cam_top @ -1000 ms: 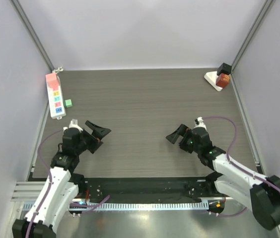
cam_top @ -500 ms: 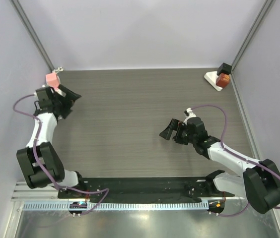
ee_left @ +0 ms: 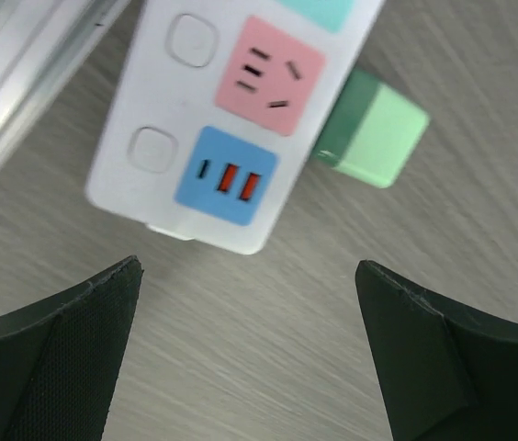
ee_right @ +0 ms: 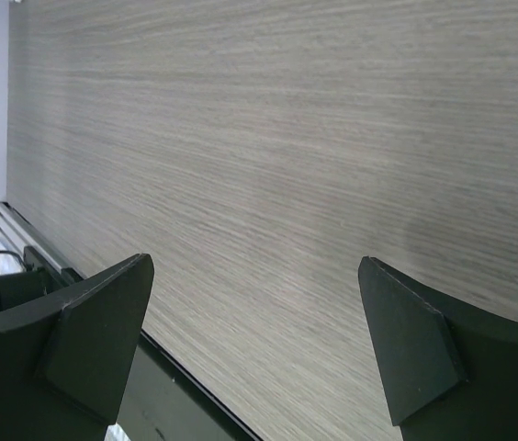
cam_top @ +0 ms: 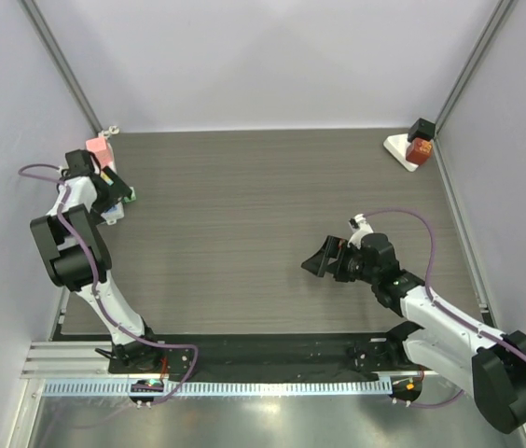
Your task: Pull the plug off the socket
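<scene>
A white power strip (cam_top: pixel 106 207) lies along the left wall, mostly covered by my left arm. A pink plug (cam_top: pixel 97 147) sits at its far end. In the left wrist view the strip (ee_left: pixel 241 119) shows a pink socket and a blue USB panel, with a green cube (ee_left: pixel 374 129) touching its right side. My left gripper (cam_top: pixel 114 198) is open and empty just above the strip's near end, which lies just beyond its fingertips (ee_left: pixel 75 349). The pink plug is out of that view. My right gripper (cam_top: pixel 324 262) is open and empty over bare table, also in its wrist view (ee_right: pixel 254 340).
A white base (cam_top: pixel 398 147) with a red-brown block (cam_top: pixel 419 151) and a black block (cam_top: pixel 420 128) stands in the far right corner. A metal rail (ee_left: pixel 29 83) runs along the left wall beside the strip. The black front edge (ee_right: pixel 176 404) lies below the right gripper.
My left arm has swung from the table's near left to the left wall, over the power strip. My right gripper has shifted only slightly and stays open.
</scene>
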`<state>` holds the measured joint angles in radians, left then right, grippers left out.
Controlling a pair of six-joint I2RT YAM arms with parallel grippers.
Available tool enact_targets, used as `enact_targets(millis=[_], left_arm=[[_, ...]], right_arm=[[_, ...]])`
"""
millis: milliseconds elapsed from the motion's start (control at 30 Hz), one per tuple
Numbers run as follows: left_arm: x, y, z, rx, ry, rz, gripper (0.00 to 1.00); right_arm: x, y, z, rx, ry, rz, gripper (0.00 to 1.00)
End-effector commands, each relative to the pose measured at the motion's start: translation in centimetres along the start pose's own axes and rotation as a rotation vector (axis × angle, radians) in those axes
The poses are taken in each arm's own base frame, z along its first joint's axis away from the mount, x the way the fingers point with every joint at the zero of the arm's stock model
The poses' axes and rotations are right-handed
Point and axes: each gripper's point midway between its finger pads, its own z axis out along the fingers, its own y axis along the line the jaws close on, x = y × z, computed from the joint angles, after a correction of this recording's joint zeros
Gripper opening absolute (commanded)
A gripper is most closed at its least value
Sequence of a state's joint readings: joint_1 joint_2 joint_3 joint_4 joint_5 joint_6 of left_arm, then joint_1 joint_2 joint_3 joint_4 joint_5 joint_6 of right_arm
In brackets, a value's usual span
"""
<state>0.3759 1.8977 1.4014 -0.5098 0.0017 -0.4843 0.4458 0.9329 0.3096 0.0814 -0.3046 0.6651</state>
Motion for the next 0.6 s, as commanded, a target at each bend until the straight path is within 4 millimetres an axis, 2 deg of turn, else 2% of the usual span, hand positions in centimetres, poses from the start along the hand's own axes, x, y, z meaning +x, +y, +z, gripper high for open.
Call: enact_targets(millis=[0,67,200,467,567], left_arm=[[-1.0,1.9,-0.9,-0.124,-0.064,0.080,1.00],[-0.6,3.0,-0.1,-0.198,-0.062,0.114,1.00],[0.0,3.2,1.2,-0.246,-0.036,0.169,1.00],[-0.2,3.2,2.1,-0.195,-0.028,0.137,1.00],[-0.2,4.1,2.9,-0.177,-0.005,0.089,1.00]], right_arm=[[0.6,0.3,-0.4,-0.033,0.012,-0.022,1.00],[0.8,0.4,-0.6,-0.043,0.015,-0.021,1.00],[1.6,0.0,-0.9,-0.038,0.030,-0.015,1.00],[2.3,0.4,-2.1,-0.065,0.017,0.012,0.99],[2.5,0.7,-2.7,-0.076,0.017,0.014,1.00]])
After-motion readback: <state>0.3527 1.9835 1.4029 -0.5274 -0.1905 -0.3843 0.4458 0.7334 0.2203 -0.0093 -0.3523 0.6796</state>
